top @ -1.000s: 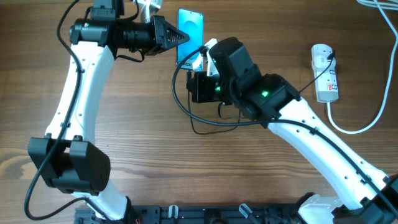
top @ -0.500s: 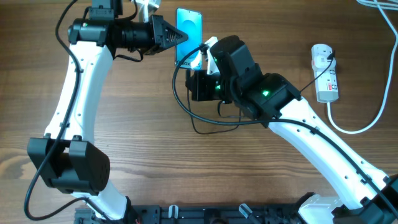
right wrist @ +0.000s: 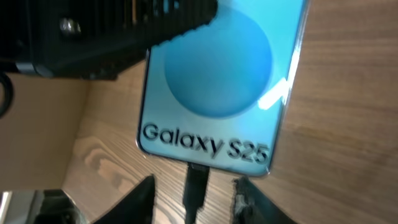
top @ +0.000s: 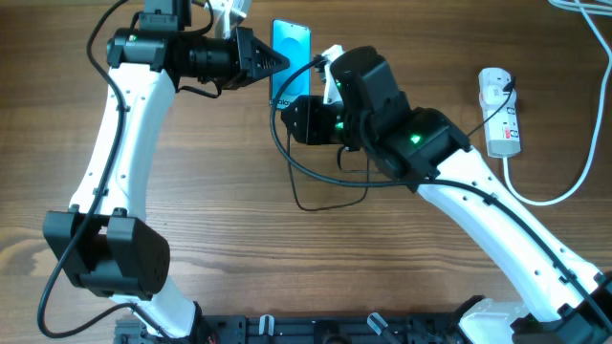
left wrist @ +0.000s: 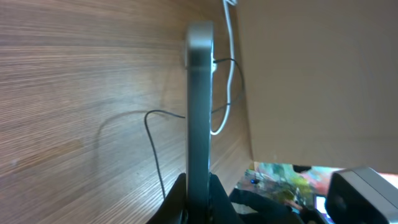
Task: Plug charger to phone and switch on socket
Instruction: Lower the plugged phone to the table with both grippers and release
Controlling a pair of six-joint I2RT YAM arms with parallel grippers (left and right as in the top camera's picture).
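The right arm has crept up toward the phone (top: 293,43) compared with a second ago. Its wrist was sitting a bit lower on the worktop (top: 220,220), and now it's tucked right in under the phone's bottom edge. The phone itself hasn't budged much.

The phone is up at the far side, lifted and held face up, screen lit cyan. The left gripper (top: 275,62) has it pinched, and in the left wrist view you see the thin edge of it rising out from between the jaws.

From the right wrist view the plug (right wrist: 196,183) is dead centre under the "Galaxy S25" strip, tip touching the bottom edge. It looks like it's at the port or already partly in, but I can't tell how deep. The right gripper (right wrist: 194,198) has its jaws spread, one on each side of the plug with a gap showing, so I'd say it isn't squeezing it right now.

The cable (left wrist: 153,152) trails off the plug in loose loops on the wood below both arms.

If the plug really is seated, the first half of the job is basically done. What's left is the socket (top: 501,113), which sits well apart on the right with nothing near its switch, so that arm has some travelling to do.
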